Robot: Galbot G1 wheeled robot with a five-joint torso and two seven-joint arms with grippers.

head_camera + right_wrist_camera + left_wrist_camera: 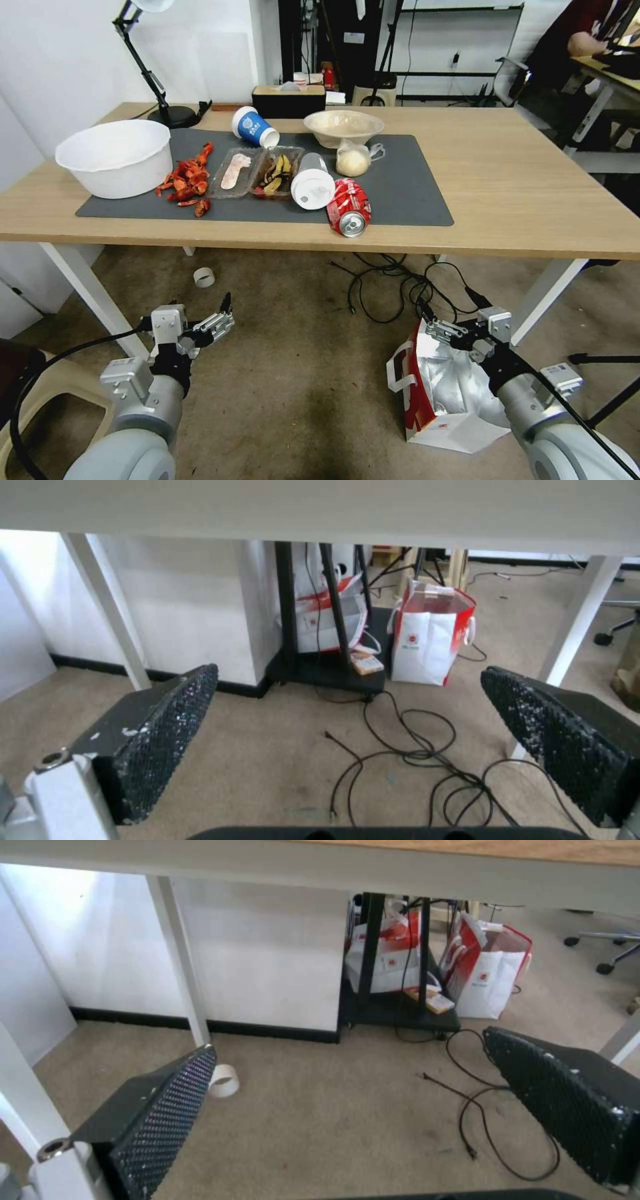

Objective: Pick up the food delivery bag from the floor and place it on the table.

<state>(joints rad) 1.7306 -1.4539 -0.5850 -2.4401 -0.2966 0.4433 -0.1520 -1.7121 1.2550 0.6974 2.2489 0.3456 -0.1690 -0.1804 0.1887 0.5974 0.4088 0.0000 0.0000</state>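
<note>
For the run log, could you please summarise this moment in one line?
food delivery bag on floor | right gripper open above it | left gripper open, idle

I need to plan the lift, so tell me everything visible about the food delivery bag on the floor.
The food delivery bag is white paper with red side panels, a crinkled silver foil lining and flat white handles. It stands open on the floor, leaning slightly, by the robot's right side in front of the table. The open right hand hovers at its top rim; contact cannot be confirmed.
</note>
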